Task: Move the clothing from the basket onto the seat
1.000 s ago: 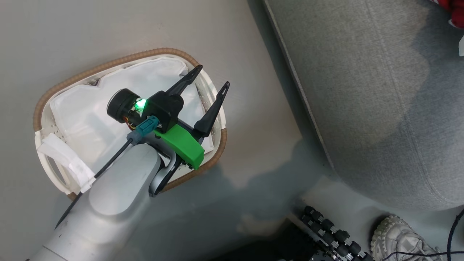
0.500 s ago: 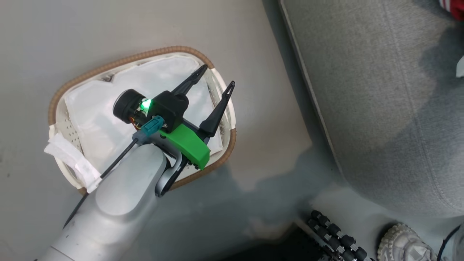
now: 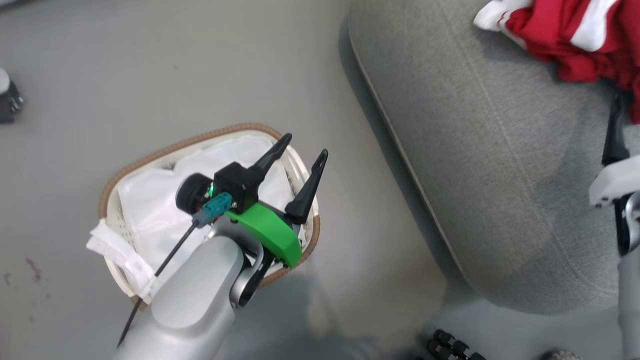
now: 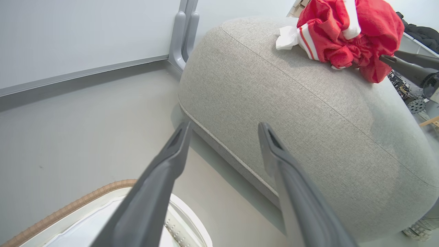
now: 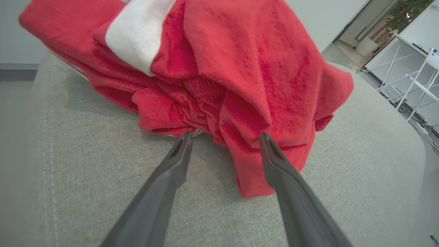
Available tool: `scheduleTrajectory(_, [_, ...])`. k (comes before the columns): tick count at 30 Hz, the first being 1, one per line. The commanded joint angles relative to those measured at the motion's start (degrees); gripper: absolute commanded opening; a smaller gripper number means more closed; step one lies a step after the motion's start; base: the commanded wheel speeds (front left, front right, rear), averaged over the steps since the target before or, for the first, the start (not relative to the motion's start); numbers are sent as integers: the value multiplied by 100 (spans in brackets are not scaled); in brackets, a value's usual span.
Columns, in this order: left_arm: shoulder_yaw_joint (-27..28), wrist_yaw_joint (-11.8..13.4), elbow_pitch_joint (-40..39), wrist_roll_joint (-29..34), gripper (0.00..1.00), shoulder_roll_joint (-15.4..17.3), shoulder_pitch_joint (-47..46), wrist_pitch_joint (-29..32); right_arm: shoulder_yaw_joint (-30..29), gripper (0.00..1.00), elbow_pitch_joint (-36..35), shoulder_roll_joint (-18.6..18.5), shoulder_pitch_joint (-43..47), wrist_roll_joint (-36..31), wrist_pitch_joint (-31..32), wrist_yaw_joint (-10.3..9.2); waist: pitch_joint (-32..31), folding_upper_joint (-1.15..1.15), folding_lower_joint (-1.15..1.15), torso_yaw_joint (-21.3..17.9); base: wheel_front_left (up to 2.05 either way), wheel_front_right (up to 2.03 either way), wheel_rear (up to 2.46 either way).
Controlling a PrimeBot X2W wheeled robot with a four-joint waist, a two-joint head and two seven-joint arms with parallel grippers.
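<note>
Head looks down; both wrists face the seat (image 3: 475,175).

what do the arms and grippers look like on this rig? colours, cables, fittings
The left forearm is a silver-grey shell. At its wrist: a bright green bracket, a teal connector with a thin black cable, a black camera module with a green light. The left gripper and right gripper each have two long dark tapered fingers with slotted tips. Right wrist carries a white bracket.
</note>
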Motion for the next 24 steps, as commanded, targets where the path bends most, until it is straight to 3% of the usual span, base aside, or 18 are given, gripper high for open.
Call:
scheduleTrajectory(1, [49,12,15,-10,100,-25,160,4,17,100,-51,39,216,63,2,-8,-670,0,0,-47,0,0,0])
scheduleTrajectory(7, [433,12,57,92,100,-129,574,3,272,100,-274,217,693,265,2,-8,-1184,0,0,55,0,0,0])
scheduleTrajectory(15, [1230,12,142,397,100,-248,1055,4,1030,100,-453,311,809,708,2,-8,-1634,0,0,393,0,0,0])
scheduleTrajectory(24, [2425,49,119,1184,100,-436,1615,4,1858,100,-661,586,968,1121,2,-8,-2049,0,0,937,0,0,0])
